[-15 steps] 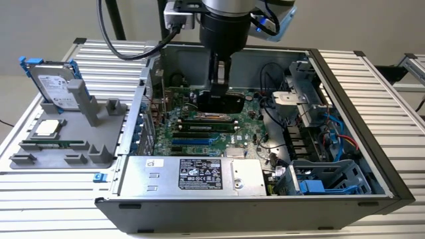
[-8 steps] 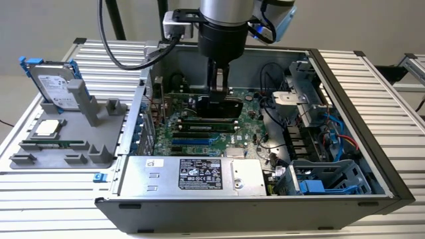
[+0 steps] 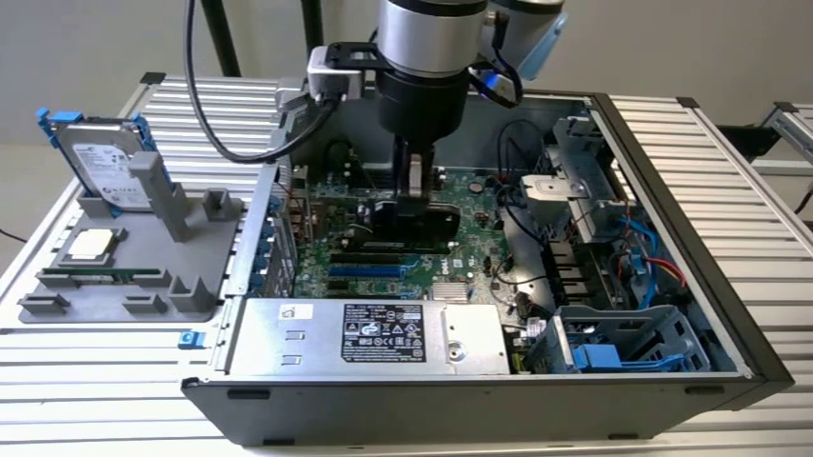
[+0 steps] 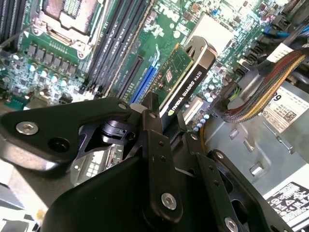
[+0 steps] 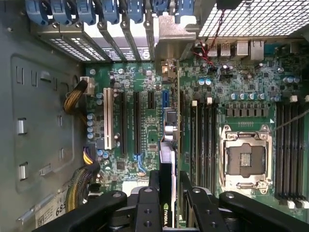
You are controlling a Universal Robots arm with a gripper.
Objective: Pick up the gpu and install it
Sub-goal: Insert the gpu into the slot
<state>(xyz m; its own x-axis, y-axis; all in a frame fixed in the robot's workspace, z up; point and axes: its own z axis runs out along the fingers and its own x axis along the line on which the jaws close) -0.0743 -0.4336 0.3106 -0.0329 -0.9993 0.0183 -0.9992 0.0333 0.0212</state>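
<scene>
1. Your gripper (image 3: 416, 205) is down inside the open computer case (image 3: 661, 133), and in both wrist views its fingers (image 4: 153, 126) are clamped on the top edge of the gpu (image 4: 186, 79), one finger on each face of the card.

2. The gpu hangs edge-down straight below the gripper. In the second wrist view the green board face sits at the card's 10 o'clock side and the black shroud at its 4 o'clock side. In the first wrist view you look right down its thin edge (image 5: 168, 145), running from the fingers at 6 o'clock up to the silver end bracket (image 5: 176, 34) at 12 o'clock.

3. Progress, as I judge it: the pick-up is done, since the card is in your grip and off the grey parts tray (image 3: 76, 309) at 9 o'clock of the case in the exterior view. The hard drive (image 3: 109, 162) stands on that tray.

4. Install is under way and the card is still being carried toward its slot. The card is over the motherboard (image 5: 241, 96), lined up along the expansion slots (image 5: 136, 121), with its bracket still short of the rear slot openings.

5. The edge connector is not seated yet; the card itself is still above the slot.

6. The power supply (image 3: 368, 333) sits at 6 o'clock of the gripper in the exterior view, apart from the card.
</scene>
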